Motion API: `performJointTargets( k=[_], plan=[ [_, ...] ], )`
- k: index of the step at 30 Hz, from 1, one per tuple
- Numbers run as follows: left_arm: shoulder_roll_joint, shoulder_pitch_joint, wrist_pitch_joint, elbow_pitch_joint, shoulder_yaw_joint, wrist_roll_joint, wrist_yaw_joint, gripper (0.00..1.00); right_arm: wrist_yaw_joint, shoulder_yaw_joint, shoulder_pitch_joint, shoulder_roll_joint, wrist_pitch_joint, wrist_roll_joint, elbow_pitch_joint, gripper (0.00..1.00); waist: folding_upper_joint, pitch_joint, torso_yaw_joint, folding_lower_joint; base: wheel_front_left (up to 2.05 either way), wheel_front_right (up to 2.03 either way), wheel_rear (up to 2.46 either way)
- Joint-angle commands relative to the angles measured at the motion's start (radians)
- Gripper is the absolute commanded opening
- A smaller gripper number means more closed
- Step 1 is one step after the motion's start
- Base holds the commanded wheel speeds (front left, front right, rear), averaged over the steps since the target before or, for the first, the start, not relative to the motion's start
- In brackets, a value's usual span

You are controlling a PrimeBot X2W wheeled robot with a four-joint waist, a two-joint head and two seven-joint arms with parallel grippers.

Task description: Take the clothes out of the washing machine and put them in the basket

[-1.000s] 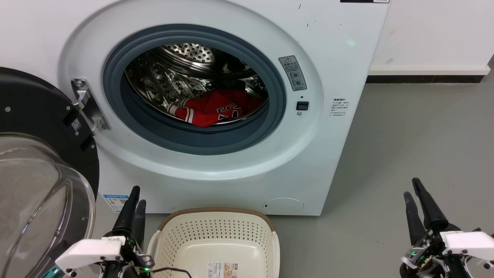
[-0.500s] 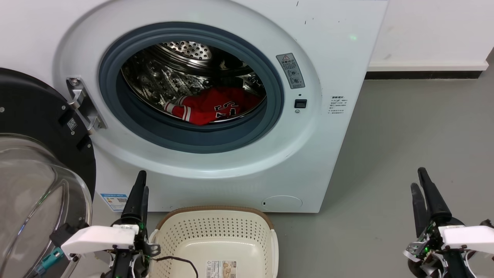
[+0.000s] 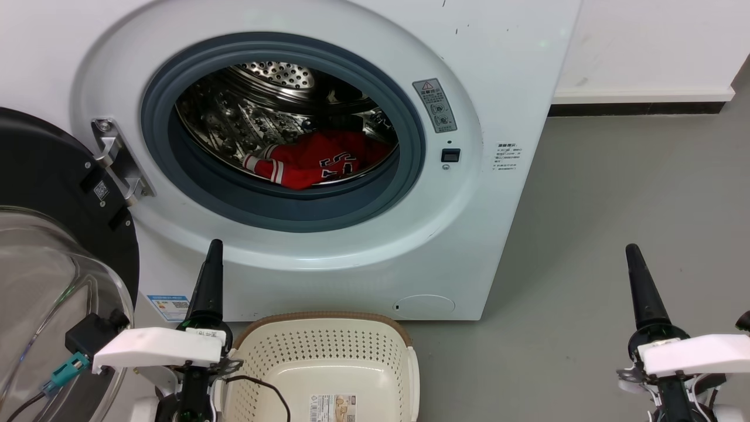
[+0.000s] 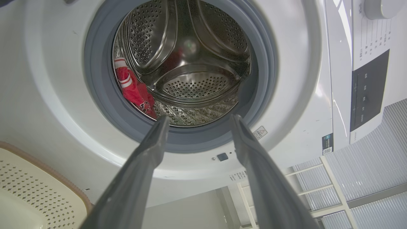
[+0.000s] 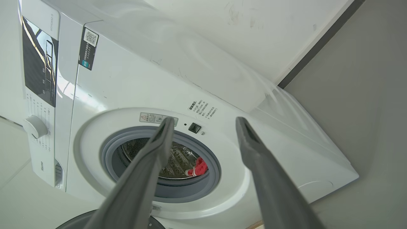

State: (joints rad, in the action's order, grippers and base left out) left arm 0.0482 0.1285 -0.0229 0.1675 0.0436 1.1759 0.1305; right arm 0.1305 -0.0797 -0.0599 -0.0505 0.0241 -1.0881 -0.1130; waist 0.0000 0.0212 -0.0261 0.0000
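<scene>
Jersey (image 3: 316,161) in red lies at 6 o'clock in the washing machine (image 3: 498,88) drum (image 3: 258,117), door (image 3: 47,176) swung aside for reach. Left claw (image 4: 199,118) and right claw (image 5: 205,120) gape empty; basket (image 3: 328,317) sits at 6 o'clock beneath the opening, likely to catch it.

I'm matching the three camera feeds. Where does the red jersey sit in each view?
Head view: the red jersey lies low in the drum, above the picture's centre.
Left wrist view: it hugs the left edge of the drum opening, left of centre.
Right wrist view: it is a small red patch in the opening, below centre.
Shared landmark: the grey door seal rings it in every view.
</scene>
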Motion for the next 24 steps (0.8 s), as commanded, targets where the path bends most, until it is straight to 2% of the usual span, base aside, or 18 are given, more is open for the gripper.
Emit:
performJointTargets(
  k=[1,9,24],
  plan=[
    [0.002,0.029,-0.011,-0.021,-0.004,-0.035,-0.001,1.00,0.000,0.003,-0.008,-0.001,0.011,0.044,0.024,1.00,0.0000,0.000,-0.001,0.0000,0.00,0.00,0.00],
    [0.002,0.031,-0.040,-0.027,-0.029,-0.186,-0.013,1.00,0.000,0.011,0.004,-0.001,0.040,0.194,0.036,1.00,0.0000,-0.002,-0.007,0.0000,0.00,0.00,0.00],
    [0.003,0.029,-0.088,-0.018,-0.058,-0.389,-0.043,1.00,0.000,0.023,0.025,-0.001,0.087,0.430,0.030,1.00,0.0000,-0.002,-0.016,0.0000,0.00,0.00,0.00]
  ],
)
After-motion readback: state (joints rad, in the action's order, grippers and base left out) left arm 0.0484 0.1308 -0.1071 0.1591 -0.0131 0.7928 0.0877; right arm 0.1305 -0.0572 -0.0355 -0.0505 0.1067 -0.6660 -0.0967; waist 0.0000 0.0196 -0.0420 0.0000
